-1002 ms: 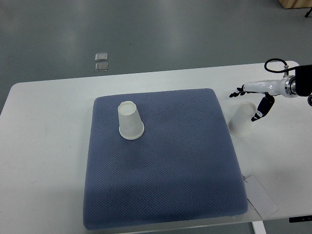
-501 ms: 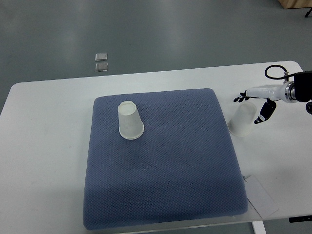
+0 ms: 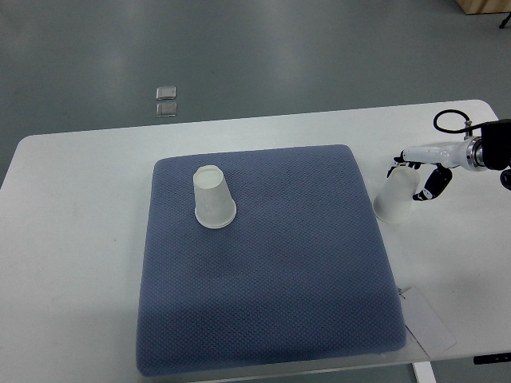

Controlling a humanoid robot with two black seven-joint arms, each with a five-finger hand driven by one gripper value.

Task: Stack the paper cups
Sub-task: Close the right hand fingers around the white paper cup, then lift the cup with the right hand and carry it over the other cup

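One white paper cup (image 3: 213,198) stands upside down on the left part of the blue mat (image 3: 271,271). A second paper cup (image 3: 394,199) stands upside down and slightly tilted on the white table just off the mat's right edge. My right hand (image 3: 417,175) reaches in from the right edge and wraps the upper end of this second cup. Its dark fingertips (image 3: 401,162) lie on the cup's far side and the thumb presses its right side. The cup still rests on the table. The left arm does not show.
The white table (image 3: 72,239) carries the mat at its centre. A white paper tag (image 3: 427,323) lies near the mat's front right corner. Two small square plates (image 3: 166,101) lie on the grey floor beyond the table.
The right hand's spread fingers have drawn in around the right cup's upper end, and the thumb has moved against its side. Both cups stay where they were.
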